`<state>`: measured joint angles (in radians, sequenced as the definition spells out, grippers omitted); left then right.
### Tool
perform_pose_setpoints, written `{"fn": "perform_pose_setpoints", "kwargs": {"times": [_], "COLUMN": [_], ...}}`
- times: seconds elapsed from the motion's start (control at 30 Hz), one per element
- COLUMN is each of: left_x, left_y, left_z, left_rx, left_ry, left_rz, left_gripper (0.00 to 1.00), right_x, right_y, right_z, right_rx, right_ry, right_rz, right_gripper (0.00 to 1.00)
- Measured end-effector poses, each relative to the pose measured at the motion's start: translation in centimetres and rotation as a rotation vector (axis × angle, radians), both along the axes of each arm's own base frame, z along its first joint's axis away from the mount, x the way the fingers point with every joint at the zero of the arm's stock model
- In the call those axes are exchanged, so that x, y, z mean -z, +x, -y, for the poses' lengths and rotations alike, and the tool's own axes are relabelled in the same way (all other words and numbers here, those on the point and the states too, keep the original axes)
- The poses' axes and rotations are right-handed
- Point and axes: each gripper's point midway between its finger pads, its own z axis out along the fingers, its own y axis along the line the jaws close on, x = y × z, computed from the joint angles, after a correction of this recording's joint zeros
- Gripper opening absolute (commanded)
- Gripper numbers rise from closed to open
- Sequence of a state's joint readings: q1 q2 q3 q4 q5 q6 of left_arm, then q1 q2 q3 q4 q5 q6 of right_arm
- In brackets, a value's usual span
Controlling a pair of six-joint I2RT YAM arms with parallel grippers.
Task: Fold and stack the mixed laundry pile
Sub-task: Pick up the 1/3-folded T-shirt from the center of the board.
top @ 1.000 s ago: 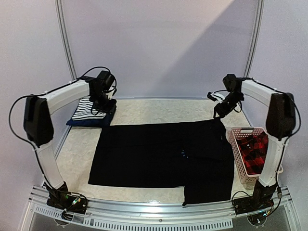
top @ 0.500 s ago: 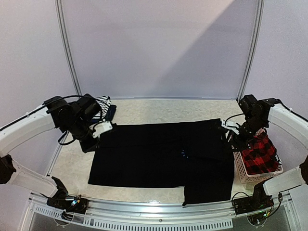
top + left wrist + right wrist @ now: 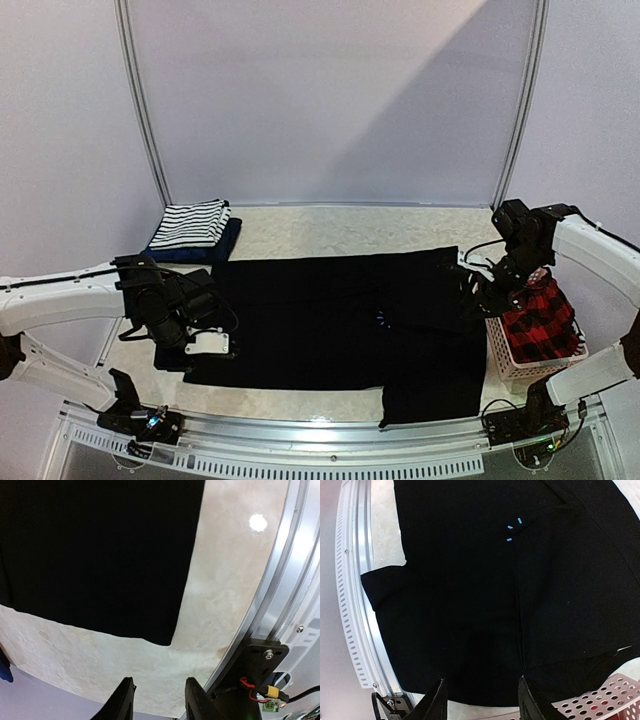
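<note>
The left arm has swung from the striped top (image 3: 190, 222) at 10 o'clock down to the 8 o'clock corner of the black shirt (image 3: 330, 320) — left fingers (image 3: 122, 702) apart, empty. Right fingers (image 3: 435, 705), apart and empty too, hang over its 3 o'clock side. The right wrist view shows the blue mark (image 3: 514, 530) as dashes.

Left end effector (image 3: 160, 682) low, jaws apart; right end effector (image 3: 482, 682) likewise.

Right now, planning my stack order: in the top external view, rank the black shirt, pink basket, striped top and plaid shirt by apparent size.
1. black shirt
2. pink basket
3. striped top and plaid shirt: look alike, unranked.
</note>
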<state>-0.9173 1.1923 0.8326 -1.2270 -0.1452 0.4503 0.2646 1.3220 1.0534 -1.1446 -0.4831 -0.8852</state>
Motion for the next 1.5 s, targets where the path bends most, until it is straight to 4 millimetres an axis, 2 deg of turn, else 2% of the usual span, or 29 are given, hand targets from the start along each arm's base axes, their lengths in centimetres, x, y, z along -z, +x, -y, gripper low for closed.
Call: {"fn": "perform_pose_setpoints", "kwargs": {"times": [0.6, 1.03, 1.2, 1.5], "left_x": [4.2, 6.2, 7.1, 7.1], "left_y": [-1.3, -1.3, -1.0, -0.7], "left_z": [-1.0, -2.0, -2.4, -1.8], "left_rx": [0.085, 0.079, 0.055, 0.045], "left_ry": [0.238, 0.393, 0.444, 0.443], "left_rz": [-0.129, -0.155, -0.148, -0.137], "left_gripper": [0.31, 0.34, 0.3, 0.23], "right_x": [-1.1, -2.1, -2.6, -2.9], "right_y": [-1.4, -2.2, -2.7, -3.2], "right_z": [-0.8, -1.2, -1.5, -1.5], "right_rx": [-0.032, -0.061, -0.065, -0.069], "right_ry": [0.056, 0.094, 0.117, 0.128], "right_rz": [-0.017, -0.021, -0.029, -0.038], "right_gripper": [0.48, 0.48, 0.48, 0.48]}}
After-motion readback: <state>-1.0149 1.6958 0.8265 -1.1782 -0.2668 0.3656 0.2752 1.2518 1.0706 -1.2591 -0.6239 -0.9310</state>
